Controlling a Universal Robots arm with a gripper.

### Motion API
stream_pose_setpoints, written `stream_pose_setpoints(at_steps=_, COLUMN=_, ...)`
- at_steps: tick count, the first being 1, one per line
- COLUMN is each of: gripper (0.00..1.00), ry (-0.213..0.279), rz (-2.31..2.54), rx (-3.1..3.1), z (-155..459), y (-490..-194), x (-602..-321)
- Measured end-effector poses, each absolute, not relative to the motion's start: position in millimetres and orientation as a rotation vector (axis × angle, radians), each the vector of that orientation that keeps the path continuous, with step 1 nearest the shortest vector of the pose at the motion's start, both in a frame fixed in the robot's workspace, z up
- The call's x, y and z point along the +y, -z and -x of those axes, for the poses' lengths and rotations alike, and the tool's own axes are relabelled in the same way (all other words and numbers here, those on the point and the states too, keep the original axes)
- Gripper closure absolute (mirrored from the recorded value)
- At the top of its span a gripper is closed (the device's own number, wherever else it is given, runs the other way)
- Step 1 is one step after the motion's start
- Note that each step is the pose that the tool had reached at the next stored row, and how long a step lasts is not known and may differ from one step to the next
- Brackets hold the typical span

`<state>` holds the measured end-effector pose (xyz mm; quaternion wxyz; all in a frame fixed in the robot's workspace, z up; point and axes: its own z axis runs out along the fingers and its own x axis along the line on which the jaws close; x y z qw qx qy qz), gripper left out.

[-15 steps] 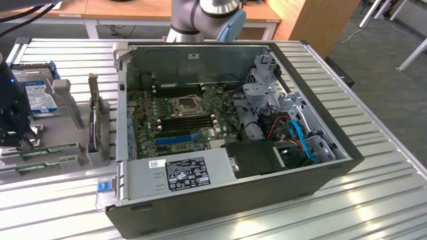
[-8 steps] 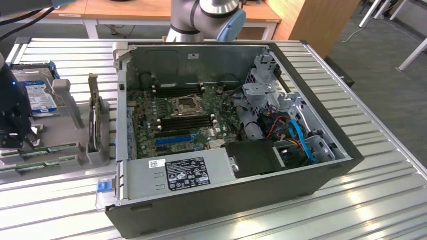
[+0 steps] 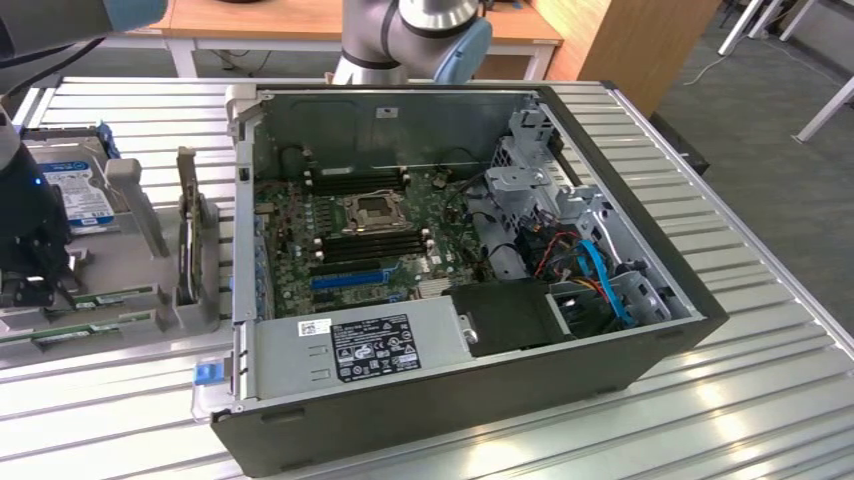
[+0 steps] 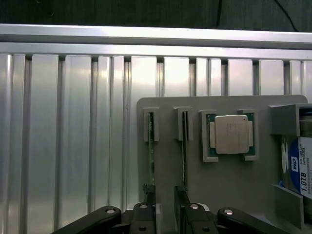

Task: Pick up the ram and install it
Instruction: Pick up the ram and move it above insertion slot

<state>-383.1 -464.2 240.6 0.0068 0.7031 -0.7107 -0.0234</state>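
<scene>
Two ram sticks stand on edge in a grey holder [image 4: 234, 180]: a left ram stick [image 4: 151, 146] and a right one [image 4: 184, 151]. In the exterior view they are thin green strips [image 3: 96, 296] at the exterior view's left. My gripper [image 4: 165, 202] hangs just above their near ends and is open. One black finger [image 4: 148, 200] lies over the left stick and the other over the right stick; nothing is gripped. The black gripper [image 3: 38, 285] is low over the holder. The motherboard [image 3: 354, 225] with its black slots [image 3: 376, 246] lies inside the open computer case [image 3: 641, 330].
The holder also carries a square silver processor chip [image 4: 231, 134] and a hard drive with a blue label [image 4: 298, 168], also [image 3: 74, 195]. All of it rests on a slatted aluminium table [image 3: 747, 240]. The arm's base [image 3: 400, 40] stands behind the case.
</scene>
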Motion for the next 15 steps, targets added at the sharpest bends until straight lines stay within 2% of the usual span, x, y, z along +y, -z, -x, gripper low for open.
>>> stream_pose_setpoints(at_steps=15, gripper=0.71, ry=0.073, rz=-2.199, rx=-2.223, z=383.2, y=-237.0, x=-469.3)
